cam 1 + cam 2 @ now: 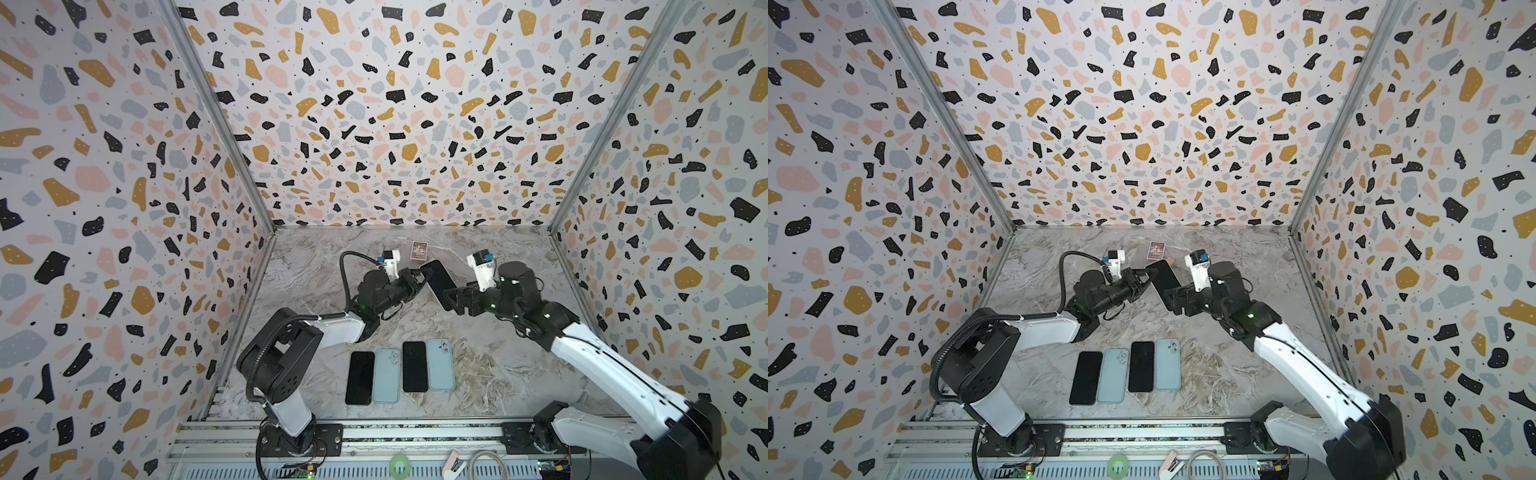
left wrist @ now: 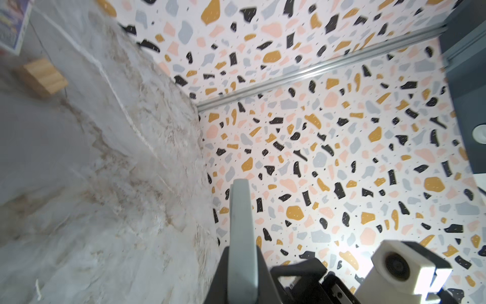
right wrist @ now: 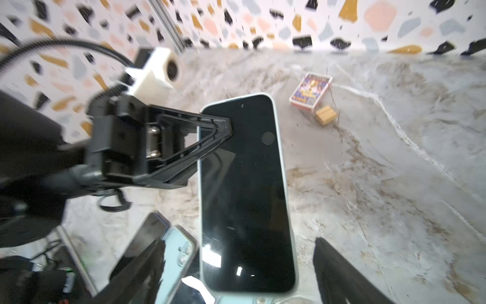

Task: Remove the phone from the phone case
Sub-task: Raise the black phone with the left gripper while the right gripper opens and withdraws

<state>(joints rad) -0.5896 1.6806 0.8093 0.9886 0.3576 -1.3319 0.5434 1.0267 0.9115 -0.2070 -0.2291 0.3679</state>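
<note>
Unfinished: the phone [image 3: 244, 184] sits in its case [image 3: 295, 263], whose pale rim frames the screen. The left gripper [image 3: 228, 129] is clenched on one long edge near the top, holding it off the table [image 3: 368, 184]. The right gripper [image 3: 238, 247] straddles the lower end, jaws wide and seemingly clear of both sides. The case must yet be peeled away. Behind both grippers, toward the arm bases, loose phones [image 1: 360, 378] and what look like empty cases [image 1: 386, 376] lie in a row.
</note>
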